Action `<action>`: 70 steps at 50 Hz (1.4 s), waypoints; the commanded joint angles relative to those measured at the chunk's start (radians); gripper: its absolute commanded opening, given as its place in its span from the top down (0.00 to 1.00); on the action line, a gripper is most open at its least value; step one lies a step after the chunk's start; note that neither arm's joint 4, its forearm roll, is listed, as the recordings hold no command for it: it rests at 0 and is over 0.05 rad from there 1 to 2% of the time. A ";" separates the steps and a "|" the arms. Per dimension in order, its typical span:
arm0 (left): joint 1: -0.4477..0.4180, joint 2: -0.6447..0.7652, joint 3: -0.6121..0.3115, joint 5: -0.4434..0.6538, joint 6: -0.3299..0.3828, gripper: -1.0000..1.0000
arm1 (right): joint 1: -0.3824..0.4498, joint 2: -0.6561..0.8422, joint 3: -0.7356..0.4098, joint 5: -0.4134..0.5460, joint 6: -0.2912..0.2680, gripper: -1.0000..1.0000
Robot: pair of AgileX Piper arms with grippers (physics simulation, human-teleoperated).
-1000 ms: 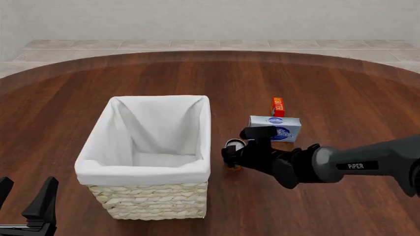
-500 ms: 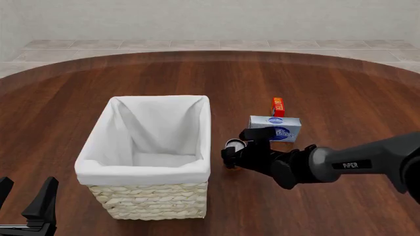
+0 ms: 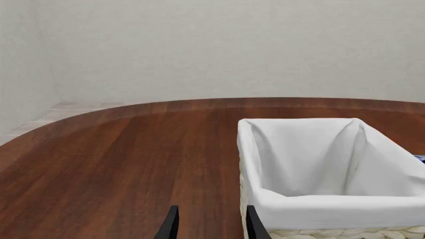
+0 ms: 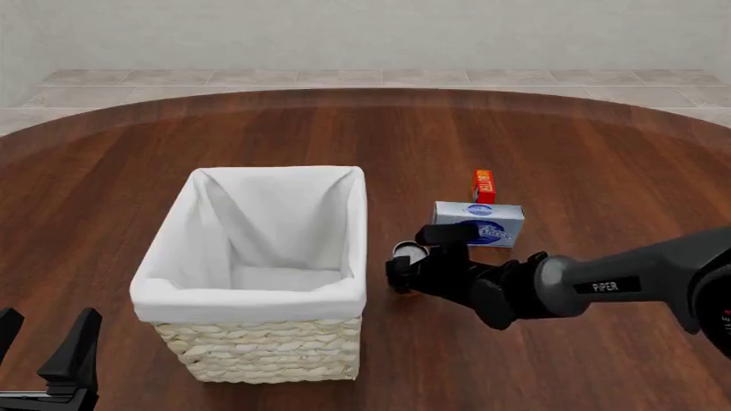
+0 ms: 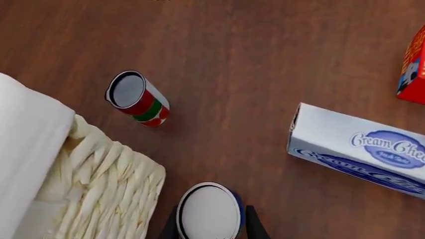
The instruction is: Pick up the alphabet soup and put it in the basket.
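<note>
At centre frame, the right gripper [image 4: 400,267] had stayed almost still, fingers astride the alphabet soup [image 5: 209,211], seemingly clamped for lifting, the left gripper [image 4: 46,342] idle and parted.

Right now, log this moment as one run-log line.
phase: grasping | right gripper: fingers straddle blue tin can with silver-white top, closure unclear | can: on table beside white-lined wicker basket | left gripper: open, idle

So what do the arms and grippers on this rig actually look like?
The right arm is a rounded dark grey tube marked PIPER in white, ending in black joints and the black right gripper. The left gripper shows two flat, black, blade-like fingers. No cables are visible.
</note>
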 commanded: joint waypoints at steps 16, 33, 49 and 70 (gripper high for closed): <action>0.000 0.000 0.000 0.000 0.000 0.00 | 0.012 -0.013 0.027 -0.020 0.006 1.00; 0.000 0.000 0.000 0.000 0.000 0.00 | 0.004 -0.051 0.048 -0.011 -0.008 1.00; 0.000 0.000 0.000 0.000 0.000 0.00 | -0.011 -0.107 0.048 0.036 -0.074 1.00; 0.000 0.000 0.000 0.000 0.000 0.00 | -0.014 -0.220 0.029 0.147 -0.143 1.00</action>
